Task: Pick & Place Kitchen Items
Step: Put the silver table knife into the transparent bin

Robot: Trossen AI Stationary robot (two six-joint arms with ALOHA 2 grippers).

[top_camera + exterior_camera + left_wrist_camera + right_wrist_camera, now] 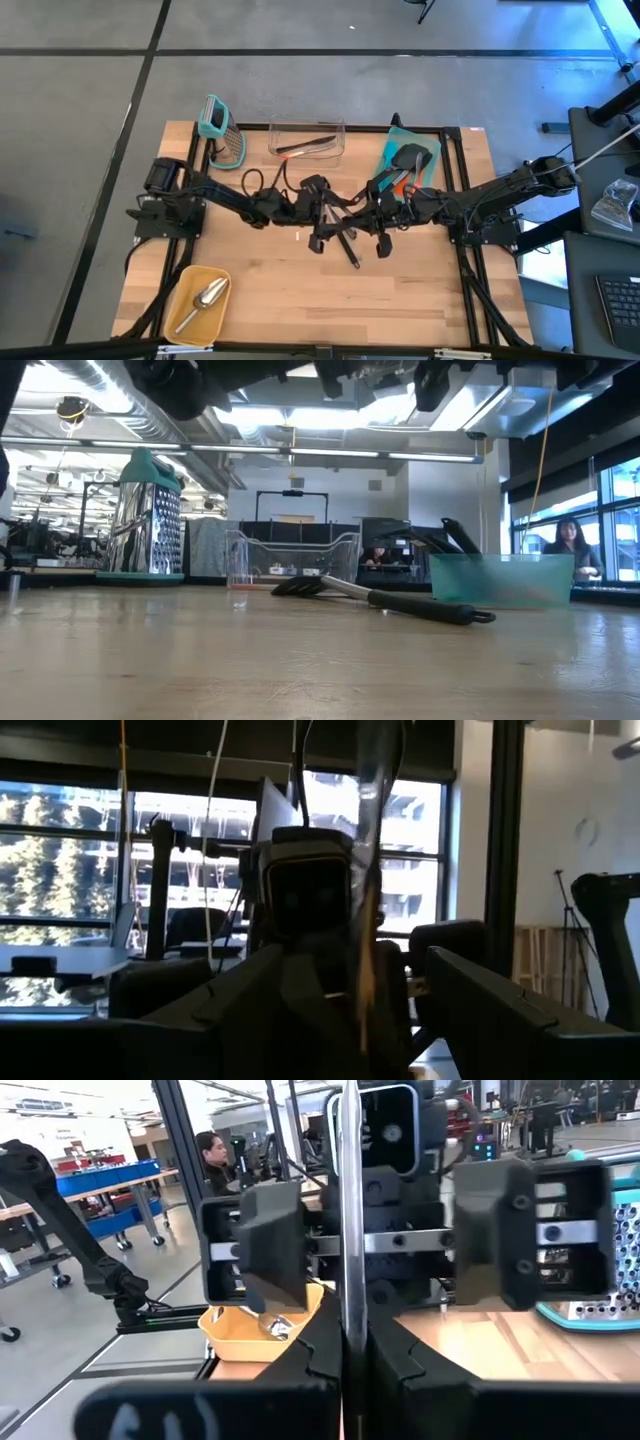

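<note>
Metal strip (350, 1210): I'm seeing right gripper (345, 1342) pinching one, left gripper (400, 1240) spread around it, above black turner (345, 245).

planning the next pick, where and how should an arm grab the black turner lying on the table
Grip the black turner mid-handle, coming straight down from above with the fingers across the shaft. It lies flat on the bare table, its handle long and narrow, and the low view shows the head end toward the clear bin. Both end effectors, left and right, hover well above it.
</note>
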